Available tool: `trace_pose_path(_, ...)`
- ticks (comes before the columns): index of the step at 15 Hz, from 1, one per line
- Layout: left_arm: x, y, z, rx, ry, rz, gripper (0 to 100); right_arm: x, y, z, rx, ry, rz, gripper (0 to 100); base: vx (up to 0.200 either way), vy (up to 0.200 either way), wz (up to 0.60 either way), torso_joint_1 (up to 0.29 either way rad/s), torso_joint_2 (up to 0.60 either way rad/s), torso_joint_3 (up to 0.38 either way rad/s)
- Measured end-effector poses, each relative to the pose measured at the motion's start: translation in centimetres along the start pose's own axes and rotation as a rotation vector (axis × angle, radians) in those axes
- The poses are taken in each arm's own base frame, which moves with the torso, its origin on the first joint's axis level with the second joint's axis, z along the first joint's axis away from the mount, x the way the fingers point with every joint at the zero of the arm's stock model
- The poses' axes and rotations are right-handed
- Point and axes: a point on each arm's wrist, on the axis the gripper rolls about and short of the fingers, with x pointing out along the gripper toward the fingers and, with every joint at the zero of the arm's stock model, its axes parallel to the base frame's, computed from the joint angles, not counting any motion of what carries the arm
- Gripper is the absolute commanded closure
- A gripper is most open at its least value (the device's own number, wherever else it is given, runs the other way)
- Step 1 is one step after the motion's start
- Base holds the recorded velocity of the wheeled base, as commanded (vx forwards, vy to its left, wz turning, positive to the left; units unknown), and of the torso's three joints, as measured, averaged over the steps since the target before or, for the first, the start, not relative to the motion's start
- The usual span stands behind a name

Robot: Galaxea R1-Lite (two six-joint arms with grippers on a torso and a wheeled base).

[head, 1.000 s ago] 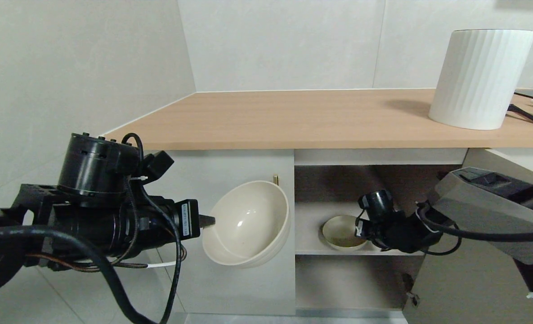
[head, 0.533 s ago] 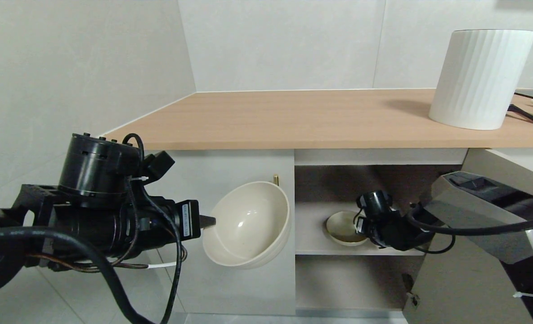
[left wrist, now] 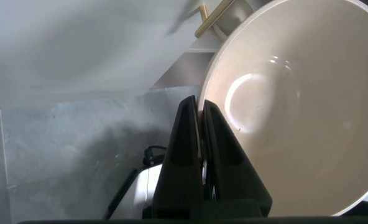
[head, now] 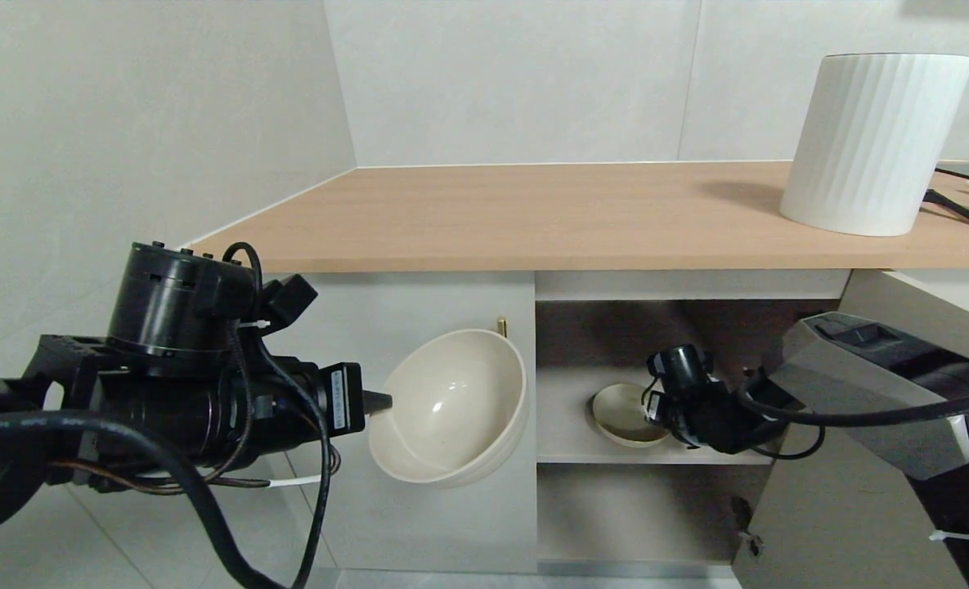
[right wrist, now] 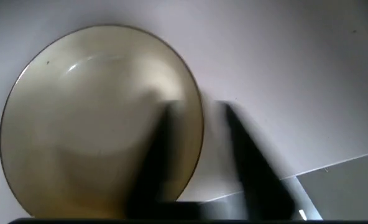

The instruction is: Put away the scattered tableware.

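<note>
A large cream bowl (head: 451, 405) hangs tilted in front of the closed left cabinet door, its inside facing outward. My left gripper (head: 376, 401) is shut on its rim; in the left wrist view the gripper (left wrist: 201, 106) pinches the bowl (left wrist: 296, 106) edge between both fingers. Inside the open right compartment a small cream plate (head: 619, 413) rests on the shelf (head: 566, 446). My right gripper (head: 652, 409) is at the plate's right edge. In the right wrist view the gripper (right wrist: 196, 106) is open, one finger over the plate (right wrist: 91, 118) and one beside it, the rim between them.
A wooden counter (head: 574, 217) tops the cabinet, with a tall white ribbed container (head: 877, 143) and dark tools (head: 962, 209) at its right end. The left door carries a brass handle (head: 501, 325). Below the shelf is a lower compartment (head: 639, 511). The opened right door (head: 827, 507) stands at lower right.
My right arm has moved left, further into the cabinet, so its gripper now covers more of the plate's right side. The left arm and the bowl have stayed still.
</note>
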Motion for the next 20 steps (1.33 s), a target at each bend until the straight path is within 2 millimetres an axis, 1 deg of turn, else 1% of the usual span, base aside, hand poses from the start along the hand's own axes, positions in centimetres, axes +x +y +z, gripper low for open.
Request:
trace_pose_path(2, 0.2, 0.0, 0.1, -0.001, 0.000, 0.001, 100, -0.3, 0.0, 0.4, 0.016, -0.007, 0.004, 0, 0.000, 0.000, 0.00, 0.000, 0.00, 0.000)
trace_pose_path(3, 0.4, -0.1, 0.2, 0.000, 0.001, 0.002, 100, -0.8, 0.0, 0.8, 0.026, -0.010, 0.008, 0, 0.000, 0.000, 0.00, 0.000, 0.00, 0.000)
trace_pose_path(5, 1.2, -0.2, 0.0, 0.006, 0.012, 0.025, 100, -2.9, 0.0, 1.8, 0.027, 0.001, 0.037, 0, 0.000, 0.000, 0.00, 0.000, 0.00, 0.000)
trace_pose_path(6, 1.9, -0.4, -0.2, 0.012, 0.020, 0.046, 100, -4.4, 0.0, 2.3, 0.021, 0.021, 0.067, 0, 0.000, 0.000, 0.00, 0.000, 0.00, 0.000)
trace_pose_path(8, 3.7, -0.7, -0.8, 0.030, 0.029, 0.130, 100, -8.5, 0.1, 3.3, -0.004, 0.094, 0.175, 0, 0.000, 0.000, 0.00, 0.000, 0.00, 0.000)
trace_pose_path(9, 4.8, -0.9, -1.2, 0.044, 0.029, 0.187, 100, -10.9, 0.1, 3.6, -0.030, 0.149, 0.229, 0, 0.000, 0.000, 0.00, 0.000, 0.00, 0.000)
trace_pose_path(10, 5.9, -1.3, -1.9, 0.068, 0.038, 0.235, 100, -13.8, 0.2, 3.8, -0.071, 0.214, 0.286, 0, 0.000, 0.000, 0.00, 0.000, 0.00, 0.000)
trace_pose_path(13, 8.1, -2.3, -3.9, 0.122, 0.110, 0.253, 100, -22.3, 0.8, 3.4, -0.208, 0.346, 0.455, 0, 0.000, 0.000, 0.00, 0.000, 0.00, 0.000)
trace_pose_path(14, 8.5, -2.6, -4.6, 0.137, 0.131, 0.250, 100, -24.6, 1.1, 3.0, -0.246, 0.355, 0.508, 0, 0.000, 0.000, 0.00, 0.000, 0.00, 0.000)
trace_pose_path(15, 8.7, -2.9, -5.1, 0.150, 0.148, 0.246, 100, -26.5, 1.2, 2.6, -0.284, 0.355, 0.555, 0, 0.000, 0.000, 0.00, 0.000, 0.00, 0.000)
trace_pose_path(16, 8.9, -3.1, -5.6, 0.162, 0.163, 0.242, 100, -28.0, 1.2, 2.1, -0.325, 0.349, 0.594, 0, 0.000, 0.000, 0.00, 0.000, 0.00, 0.000)
trace_pose_path(18, 9.2, -3.5, -6.2, 0.181, 0.175, 0.247, 100, -29.9, 1.3, 1.1, -0.381, 0.343, 0.636, 0, 0.000, 0.000, 0.00, 0.000, 0.00, 0.000)
trace_pose_path(20, 9.3, -3.7, -6.5, 0.192, 0.169, 0.260, 100, -30.3, 1.6, 0.3, -0.407, 0.346, 0.635, 0, 0.000, 0.000, 0.00, 0.000, 0.00, 0.000)
